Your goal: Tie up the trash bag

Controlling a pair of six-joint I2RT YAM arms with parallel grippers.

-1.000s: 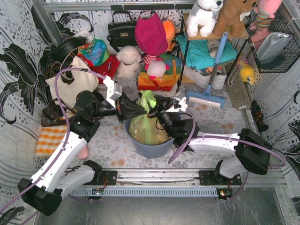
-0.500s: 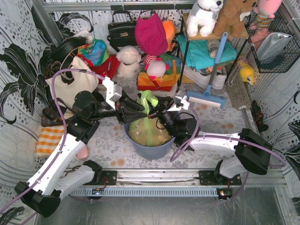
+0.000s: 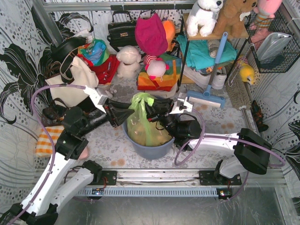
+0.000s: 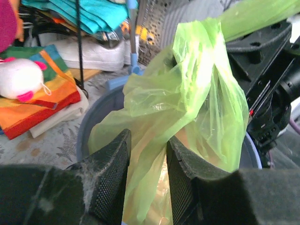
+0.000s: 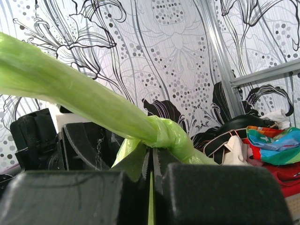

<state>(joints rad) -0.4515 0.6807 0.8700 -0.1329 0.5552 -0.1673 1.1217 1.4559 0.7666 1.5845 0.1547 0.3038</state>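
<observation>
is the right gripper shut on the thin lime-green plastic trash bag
Yes, the right gripper is clamped on a twisted strip of the trash bag.

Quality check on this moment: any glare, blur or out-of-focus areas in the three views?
Top external: evenly lit, sharp, no strong shadows. Left wrist: the trash bag is backlit and washes nearly white near its top; the left gripper in the foreground is soft. Right wrist: the bag's twisted strand close to the lens is blurred, the right gripper dark, the wallpaper crisp.
</observation>
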